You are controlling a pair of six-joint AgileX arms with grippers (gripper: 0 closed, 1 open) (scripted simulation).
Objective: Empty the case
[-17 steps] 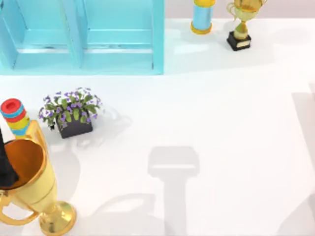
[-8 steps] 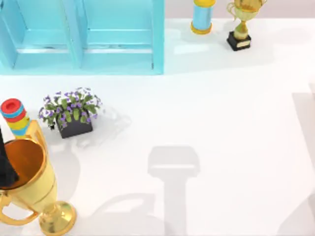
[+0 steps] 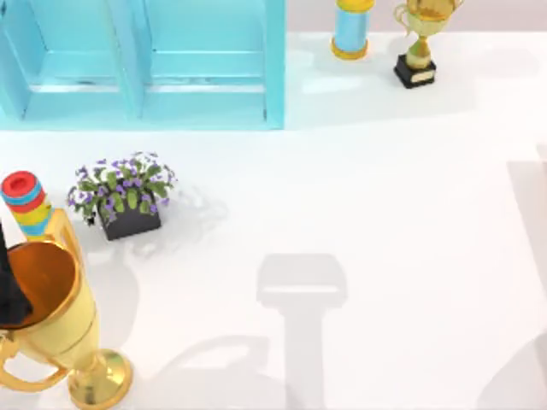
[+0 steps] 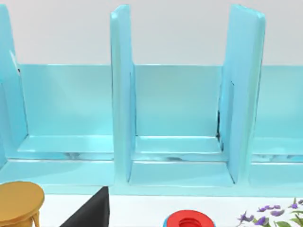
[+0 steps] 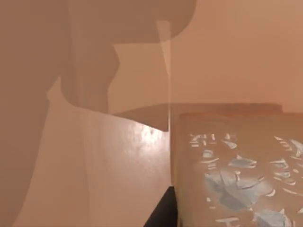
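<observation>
Left counter edge: stacked ring toy (image 3: 26, 203), big gold trophy (image 3: 53, 329) at the near-left corner with the left gripper's dark finger (image 3: 10, 295) inside its cup; grip width cannot tell. Flower pot (image 3: 126, 205) beside. The case (image 3: 145, 64) at the far-left edge, visible compartments bare. Far right: blue cylinder (image 3: 351, 30), small trophy (image 3: 417, 47). Looks like the emptying is nearly done.
</observation>
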